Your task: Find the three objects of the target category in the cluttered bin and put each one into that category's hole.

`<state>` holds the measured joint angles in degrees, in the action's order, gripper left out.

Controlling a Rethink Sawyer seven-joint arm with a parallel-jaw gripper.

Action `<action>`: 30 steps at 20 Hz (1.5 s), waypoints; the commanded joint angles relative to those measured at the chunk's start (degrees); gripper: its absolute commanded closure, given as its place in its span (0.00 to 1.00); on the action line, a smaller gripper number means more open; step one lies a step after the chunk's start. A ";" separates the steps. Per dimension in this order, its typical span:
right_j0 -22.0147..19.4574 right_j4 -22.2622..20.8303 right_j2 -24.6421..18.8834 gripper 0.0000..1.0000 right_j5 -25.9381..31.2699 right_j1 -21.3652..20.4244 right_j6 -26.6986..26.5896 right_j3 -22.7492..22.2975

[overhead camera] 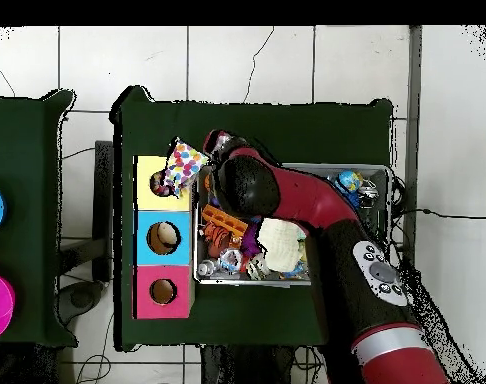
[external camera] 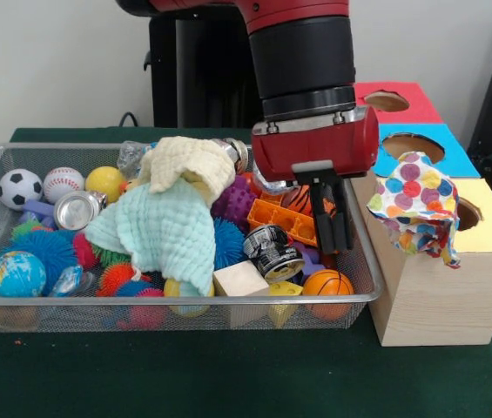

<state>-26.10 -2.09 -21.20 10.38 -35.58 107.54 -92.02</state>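
Nearest along the bin's (external camera: 176,300) front rim sit a globe ball (external camera: 16,273), a wooden block (external camera: 240,279) and a small basketball (external camera: 327,283), the two balls rollable. Just behind them the mint cloth (external camera: 163,231) drapes over the spiky balls at the bin's middle, with the cream cloth (external camera: 186,165) heaped on its far edge; both look light, limp and easy to snag, best pinched at a raised fold rather than a flat spread (a fold gives the fingers something to close on). The hand (external camera: 331,228) hangs over the bin's right end above the orange crate (external camera: 286,220) and a dark can (external camera: 272,251), its 2 fingers close together with nothing between them. On the surface beside the bin, the polka-dot cloth (external camera: 415,207) lies crumpled over the yellow box's (external camera: 481,252) hole, apparently only partly in. Farther back are the blue box (external camera: 454,157) and red box (external camera: 402,103), holes clear.
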 commanded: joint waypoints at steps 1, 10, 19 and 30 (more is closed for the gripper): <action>-1.60 -3.28 -4.21 1.00 3.83 2.59 -1.58 3.12; -2.84 -2.81 -7.33 1.00 2.79 3.00 1.19 0.79; -1.04 -0.21 -4.77 1.00 1.53 2.59 7.45 -3.40; -0.66 1.22 -4.65 1.00 1.34 2.14 9.37 -5.63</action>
<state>-26.97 -2.94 -24.12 10.38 -35.50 107.54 -92.07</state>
